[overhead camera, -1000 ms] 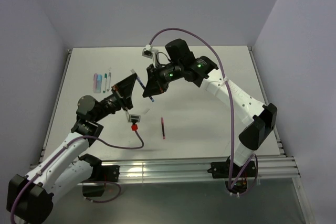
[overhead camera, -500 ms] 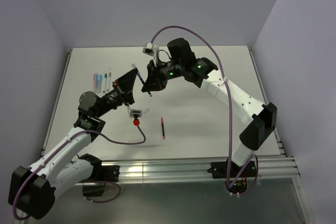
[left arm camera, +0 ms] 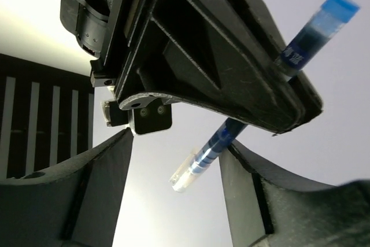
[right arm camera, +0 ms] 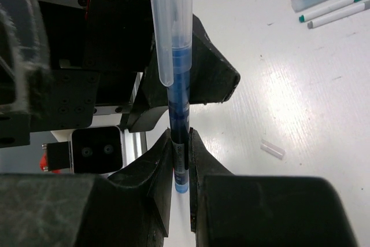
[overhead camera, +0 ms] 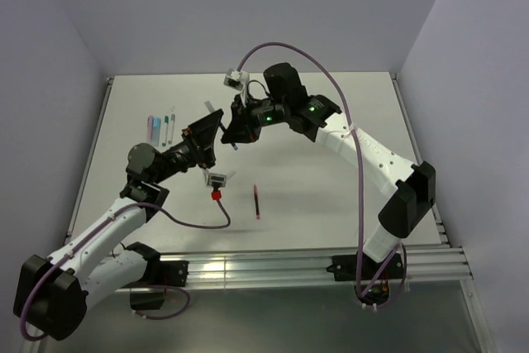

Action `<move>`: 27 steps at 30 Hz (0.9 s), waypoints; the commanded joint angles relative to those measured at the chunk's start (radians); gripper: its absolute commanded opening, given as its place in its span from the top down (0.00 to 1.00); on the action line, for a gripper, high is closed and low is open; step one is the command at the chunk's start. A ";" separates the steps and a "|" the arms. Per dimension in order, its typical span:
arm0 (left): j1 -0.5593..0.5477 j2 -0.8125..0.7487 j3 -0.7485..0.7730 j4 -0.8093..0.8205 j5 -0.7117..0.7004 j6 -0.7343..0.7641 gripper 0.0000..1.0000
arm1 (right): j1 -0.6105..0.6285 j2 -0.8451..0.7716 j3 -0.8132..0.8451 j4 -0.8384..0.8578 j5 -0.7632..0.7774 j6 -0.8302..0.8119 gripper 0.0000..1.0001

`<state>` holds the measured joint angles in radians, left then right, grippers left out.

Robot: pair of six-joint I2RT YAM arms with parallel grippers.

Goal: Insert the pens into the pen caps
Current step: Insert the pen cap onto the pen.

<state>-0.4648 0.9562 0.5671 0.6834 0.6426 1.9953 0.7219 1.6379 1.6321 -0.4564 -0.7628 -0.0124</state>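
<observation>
Gripping the dark blue pen near its blue end, the right gripper's jaws hold it above the bench. Its clear cap lies between the left gripper's released jaws, touching neither.

White table, pale lilac walls, aluminium rail at near edge

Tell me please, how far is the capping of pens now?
Looks done: a clear cap sits over the tip of the blue pen. In hand: the right claw grips that pen; the left claw is open, not gripping it. Left: the red pen lies on the table, a loose clear cap apart from it.
</observation>
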 commanded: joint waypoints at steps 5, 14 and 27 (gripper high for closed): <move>-0.015 -0.048 0.037 0.058 0.020 0.197 0.30 | -0.033 -0.046 0.024 0.033 0.014 -0.003 1.00; -0.012 -0.076 0.004 0.001 -0.099 0.215 0.23 | -0.059 -0.053 0.109 0.032 -0.030 0.086 1.00; 0.001 -0.105 0.248 -0.519 -0.636 -0.373 0.34 | -0.124 -0.072 0.278 -0.083 -0.085 0.035 1.00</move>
<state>-0.4744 0.8429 0.6250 0.3992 0.2070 1.8927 0.5999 1.6276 1.8408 -0.5095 -0.8078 0.0677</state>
